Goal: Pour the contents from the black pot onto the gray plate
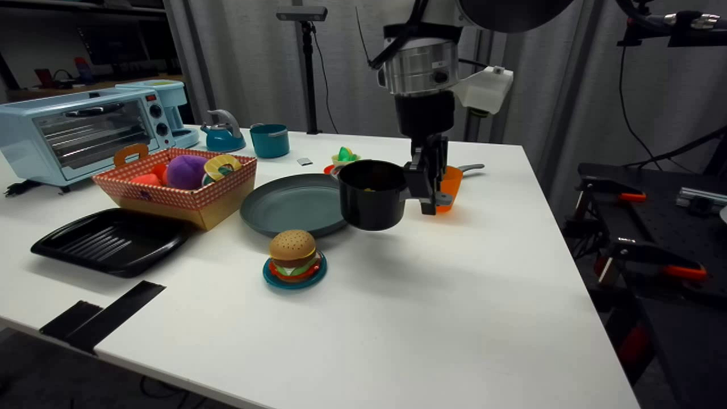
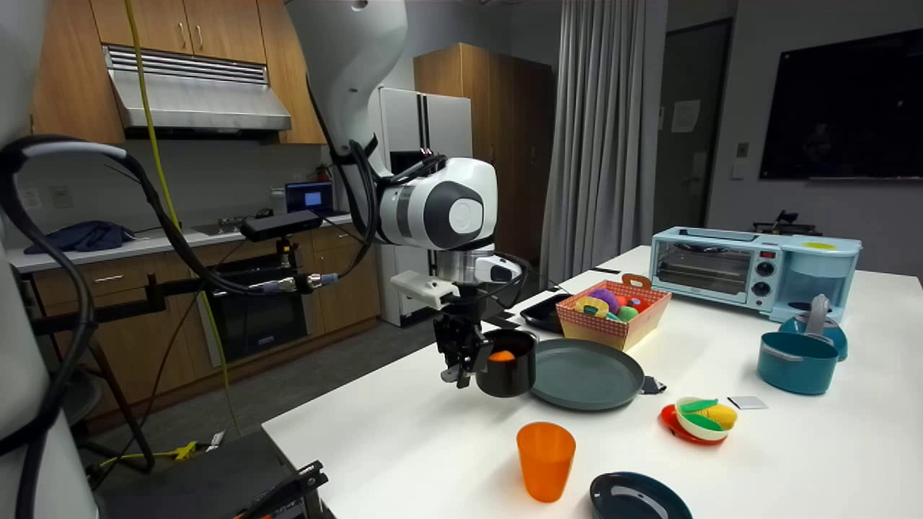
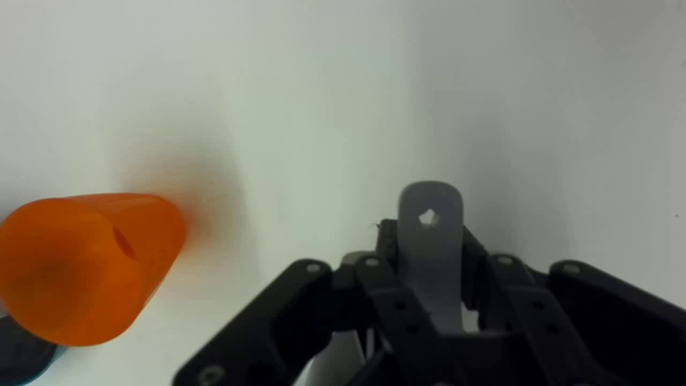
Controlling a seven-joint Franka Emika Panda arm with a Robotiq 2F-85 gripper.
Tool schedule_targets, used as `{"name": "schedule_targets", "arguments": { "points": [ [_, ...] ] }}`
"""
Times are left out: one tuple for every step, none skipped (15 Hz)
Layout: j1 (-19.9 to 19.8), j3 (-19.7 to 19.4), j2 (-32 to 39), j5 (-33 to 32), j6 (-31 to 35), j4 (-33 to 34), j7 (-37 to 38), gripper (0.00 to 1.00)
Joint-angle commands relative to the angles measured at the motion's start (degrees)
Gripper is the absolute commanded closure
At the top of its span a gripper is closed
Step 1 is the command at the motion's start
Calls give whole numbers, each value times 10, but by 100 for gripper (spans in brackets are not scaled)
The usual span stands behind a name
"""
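Above the tabletop (image 1: pixel 454 307), near the plate (image 1: pixel 295 200), the pot (image 1: pixel 372 201) hangs roughly upright, the claw (image 3: pixel 430 252) pinching its handle (image 3: pixel 430 230). Likely light and rigid, it is best gripped there, firmly against twisting. Contents (image 2: pixel 502 356) lie partly hidden inside; overhang of the plate cannot be judged.

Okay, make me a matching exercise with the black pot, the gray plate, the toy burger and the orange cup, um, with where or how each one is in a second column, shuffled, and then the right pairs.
Things
1. black pot
2. gray plate
3. toy burger
4. orange cup

Place or state
A. sitting on a small blue saucer
B. standing upright on the table
C. clamped in the end effector, with an orange piece inside
D. lying flat near the checked basket

Right pairs: 1-C, 2-D, 3-A, 4-B
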Motion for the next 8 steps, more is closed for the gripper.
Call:
{"name": "schedule_targets", "arguments": {
  "points": [
    [-5, -3, -70, 17, 11, -55, 23, 93],
    [-9, -4, -82, 20, 14, -66, 24, 93],
    [-12, -4, -93, 24, 15, -75, 25, 93],
    [-16, -4, -104, 30, 16, -85, 24, 93],
    [-19, -4, -115, 34, 17, -95, 23, 93],
    [-23, -3, -125, 41, 18, -104, 22, 93],
    [-26, -3, -134, 45, 17, -111, 20, 93],
    [-28, -2, -141, 50, 16, -117, 19, 93]
  ]
}}
